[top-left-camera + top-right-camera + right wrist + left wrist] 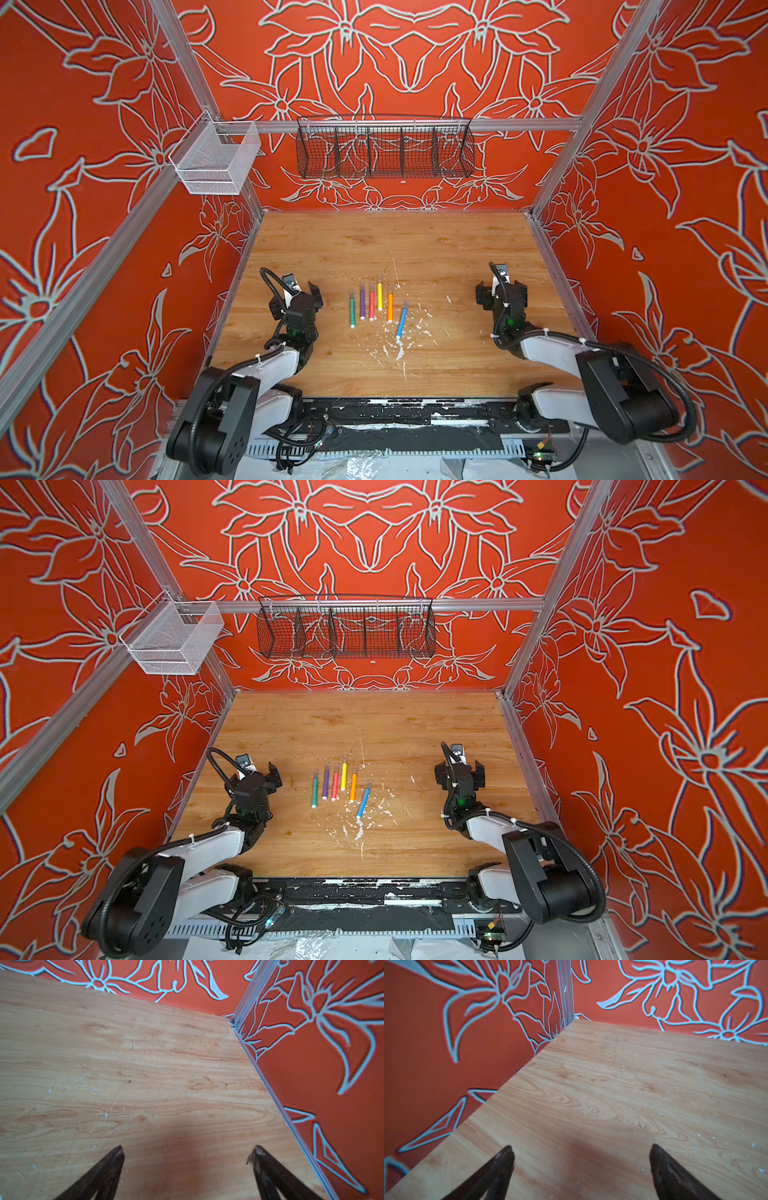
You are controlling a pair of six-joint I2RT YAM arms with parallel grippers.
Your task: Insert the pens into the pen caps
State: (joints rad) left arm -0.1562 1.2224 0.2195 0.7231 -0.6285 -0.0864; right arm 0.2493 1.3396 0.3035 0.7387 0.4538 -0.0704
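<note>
In a top view, six slim marker pens, green through blue, lie in a row on the wooden tabletop between the arms, with clear plastic caps on their far ends. In the left wrist view, the left gripper gapes wide over the wood, holding nothing. In the right wrist view, the right gripper is likewise spread and empty.

In both top views the pen caps are faint clear stubs at the far ends of the pens, too small to tell how fully each is seated. The white end of the blue pen merges with the white debris. The picture edge of each wrist view cuts off the fingers of the left gripper and the right gripper.
</note>
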